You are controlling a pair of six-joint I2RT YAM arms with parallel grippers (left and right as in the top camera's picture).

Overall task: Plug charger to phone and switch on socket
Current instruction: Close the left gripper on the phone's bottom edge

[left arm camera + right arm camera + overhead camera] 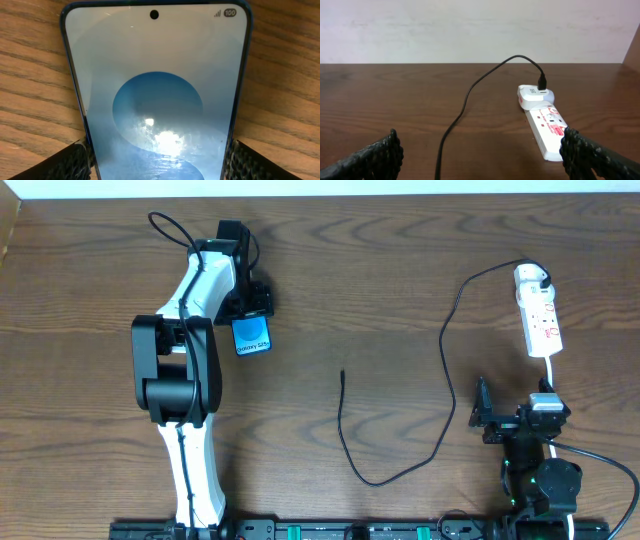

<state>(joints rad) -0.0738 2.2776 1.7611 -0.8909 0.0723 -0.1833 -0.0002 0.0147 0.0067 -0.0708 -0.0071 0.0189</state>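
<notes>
The phone (252, 338), with a bright blue screen, lies on the wooden table at the upper left. In the left wrist view the phone (157, 75) fills the frame. My left gripper (249, 317) has a finger against each long edge of the phone (159, 162) and is shut on it. The white socket (540, 318) lies at the far right and also shows in the right wrist view (547, 127). The charger's white plug head (531, 277) sits in the socket. Its black cable (447, 380) loops down to a free tip (342, 373) at mid-table. My right gripper (515, 408) is open and empty, just in front of the socket's near end (480, 160).
The cable (457, 120) runs across the table to the left of the right gripper. The socket's white cord (551, 372) leads down toward the right arm. A pale wall stands beyond the table's far edge (470, 63).
</notes>
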